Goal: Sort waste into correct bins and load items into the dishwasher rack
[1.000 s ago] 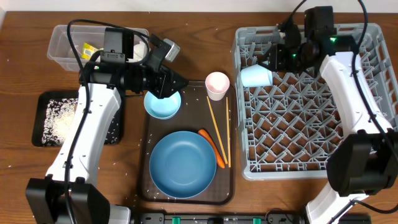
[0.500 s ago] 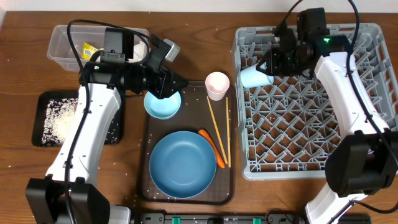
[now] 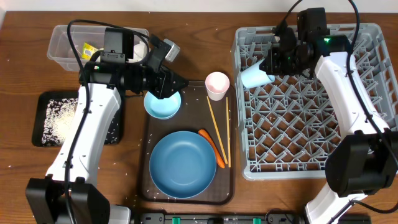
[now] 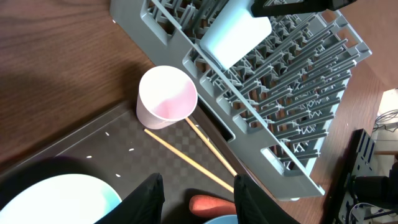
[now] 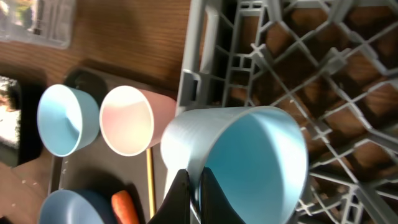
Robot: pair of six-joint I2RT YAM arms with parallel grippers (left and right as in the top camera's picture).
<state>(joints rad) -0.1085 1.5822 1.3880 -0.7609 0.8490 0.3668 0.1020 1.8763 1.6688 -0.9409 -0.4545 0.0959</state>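
The large blue plate [image 3: 183,164] lies nearest on the brown serving tray [image 3: 186,121], with the orange carrot [image 3: 212,148] just right of it. Farther off, the left gripper [image 3: 179,83] hangs over the small light-blue bowl [image 3: 161,106], fingers apart (nothing between them). In the far-left corner of the dishwasher rack [image 3: 311,143], the right gripper [image 3: 268,64] pinches the rim of the tilted light-blue cup [image 3: 255,76].

Even, soft light from above falls on the grey rack [image 3: 298,124]; shadows left of it are faint and short; the left wrist view bleaches the light-blue cup [image 4: 236,34] inside the rack; the right wrist view is dimmer, softly blurred near the rack's edge.
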